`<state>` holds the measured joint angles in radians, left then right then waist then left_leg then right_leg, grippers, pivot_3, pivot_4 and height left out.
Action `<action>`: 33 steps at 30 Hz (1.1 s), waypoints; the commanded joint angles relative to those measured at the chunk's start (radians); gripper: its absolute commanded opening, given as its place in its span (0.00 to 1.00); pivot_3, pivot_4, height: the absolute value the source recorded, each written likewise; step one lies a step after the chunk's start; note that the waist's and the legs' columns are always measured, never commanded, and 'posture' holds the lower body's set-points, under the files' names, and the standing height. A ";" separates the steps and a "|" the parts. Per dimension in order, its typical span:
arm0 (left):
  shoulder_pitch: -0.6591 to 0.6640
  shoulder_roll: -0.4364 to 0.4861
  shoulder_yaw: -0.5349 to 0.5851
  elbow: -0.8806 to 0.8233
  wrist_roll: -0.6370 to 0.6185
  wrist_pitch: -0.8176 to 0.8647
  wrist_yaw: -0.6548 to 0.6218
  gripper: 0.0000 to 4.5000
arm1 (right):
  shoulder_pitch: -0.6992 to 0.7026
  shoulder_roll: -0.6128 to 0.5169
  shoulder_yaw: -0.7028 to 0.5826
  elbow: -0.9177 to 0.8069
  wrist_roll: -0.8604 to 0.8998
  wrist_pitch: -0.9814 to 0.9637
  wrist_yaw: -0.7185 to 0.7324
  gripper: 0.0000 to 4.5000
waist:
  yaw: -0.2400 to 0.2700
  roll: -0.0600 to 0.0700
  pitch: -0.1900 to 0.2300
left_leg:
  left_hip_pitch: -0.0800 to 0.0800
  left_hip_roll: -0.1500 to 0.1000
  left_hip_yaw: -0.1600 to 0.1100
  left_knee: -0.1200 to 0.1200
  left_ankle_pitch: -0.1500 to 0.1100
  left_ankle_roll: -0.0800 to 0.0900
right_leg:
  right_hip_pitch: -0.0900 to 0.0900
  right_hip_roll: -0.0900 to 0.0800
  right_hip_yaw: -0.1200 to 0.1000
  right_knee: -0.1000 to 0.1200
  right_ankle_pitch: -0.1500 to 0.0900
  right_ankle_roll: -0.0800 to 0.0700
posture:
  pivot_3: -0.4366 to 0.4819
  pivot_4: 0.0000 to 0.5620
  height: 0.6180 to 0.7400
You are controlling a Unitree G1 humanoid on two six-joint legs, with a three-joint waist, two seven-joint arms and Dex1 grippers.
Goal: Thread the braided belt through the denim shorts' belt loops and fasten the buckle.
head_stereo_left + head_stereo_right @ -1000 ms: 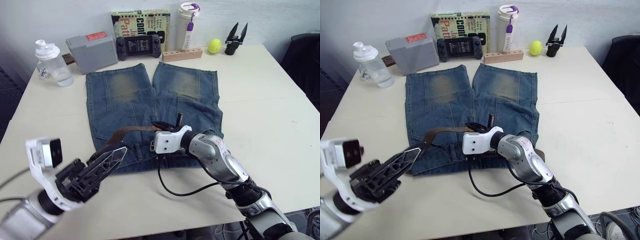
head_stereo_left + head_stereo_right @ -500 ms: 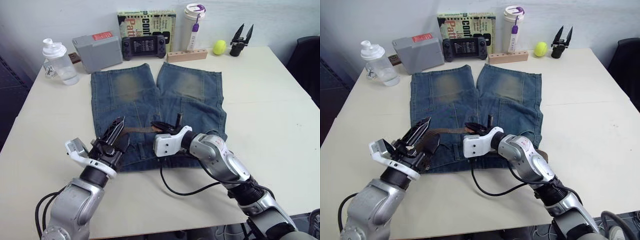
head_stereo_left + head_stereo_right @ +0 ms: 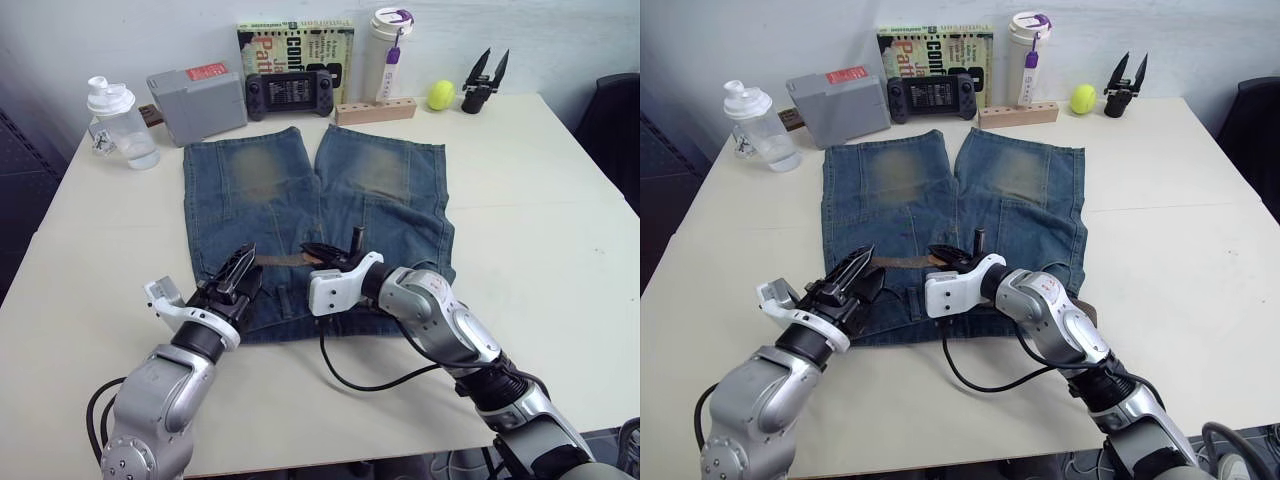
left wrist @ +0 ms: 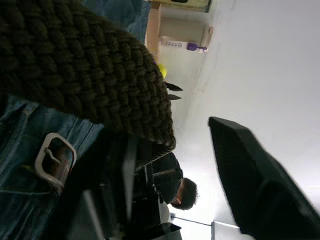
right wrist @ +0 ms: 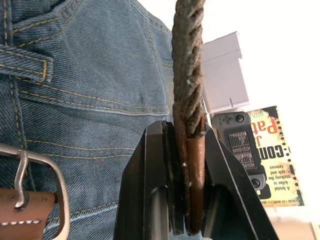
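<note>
Both grippers sit over the shorts [image 3: 300, 190] near the table's [image 3: 540, 210] front edge: right gripper [image 5: 182, 150] pinches the belt [image 5: 187, 60]; left gripper [image 3: 240, 278] spread.

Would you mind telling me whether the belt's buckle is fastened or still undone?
Undone. The buckle lies bare on the denim shorts, nothing passing through it, while the right end effector pinches the braided belt near its leather tip.

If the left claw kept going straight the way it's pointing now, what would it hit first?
Most likely the braided belt, the raised stretch just past the left claw, with the denim shorts beneath. The right claw grips that belt a little farther on. How far above the denim the tips sit is hard to judge.
</note>
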<state>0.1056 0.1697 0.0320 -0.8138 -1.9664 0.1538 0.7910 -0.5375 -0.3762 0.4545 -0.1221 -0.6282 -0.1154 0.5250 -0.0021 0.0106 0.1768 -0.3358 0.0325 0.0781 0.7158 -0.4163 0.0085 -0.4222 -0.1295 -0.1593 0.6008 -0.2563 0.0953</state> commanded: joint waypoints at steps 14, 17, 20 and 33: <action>-0.032 -0.072 0.072 0.026 -0.006 0.102 -0.016 0.02 | 0.011 0.020 -0.036 -0.061 0.043 -0.001 -0.012 0.00 | 0.000 0.000 0.000 | 0.000 0.000 -0.001 0.000 0.000 0.000 | 0.001 0.000 -0.001 -0.001 0.000 0.000 | 0.48 0.27 0.88; -0.052 -0.070 0.090 0.032 -0.006 0.107 -0.018 0.00 | 0.037 0.058 -0.086 -0.080 0.142 0.077 0.019 0.36 | 0.001 0.000 0.000 | 0.000 0.000 -0.001 0.000 0.000 0.000 | 0.001 0.000 -0.001 -0.001 0.000 0.000 | 0.48 0.27 0.88; -0.060 -0.064 0.122 0.023 -0.006 0.112 -0.047 0.00 | 0.065 0.050 -0.146 -0.103 0.240 0.135 0.065 0.68 | 0.003 0.000 0.000 | 0.000 0.000 -0.002 0.000 0.000 0.000 | 0.002 0.000 -0.002 -0.002 0.000 0.000 | 0.48 0.27 0.88; 0.294 0.348 0.489 0.258 -0.006 0.522 -0.717 0.00 | 0.197 -0.221 -0.507 -0.297 1.043 0.731 0.512 0.99 | 0.005 0.010 0.008 | 0.000 0.001 -0.004 -0.004 -0.001 0.001 | 0.004 0.002 -0.004 -0.008 0.000 -0.001 | 0.48 0.27 0.88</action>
<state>0.4037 0.5196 0.5220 -0.5452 -1.9648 0.6593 0.1154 -0.3448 -0.5666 -0.0077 -0.3415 0.2689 0.5112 0.9685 0.0032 0.0210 0.1853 -0.3356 0.0324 0.0737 0.7123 -0.4174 0.0104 -0.4185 -0.1292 -0.1630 0.5928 -0.2567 0.0948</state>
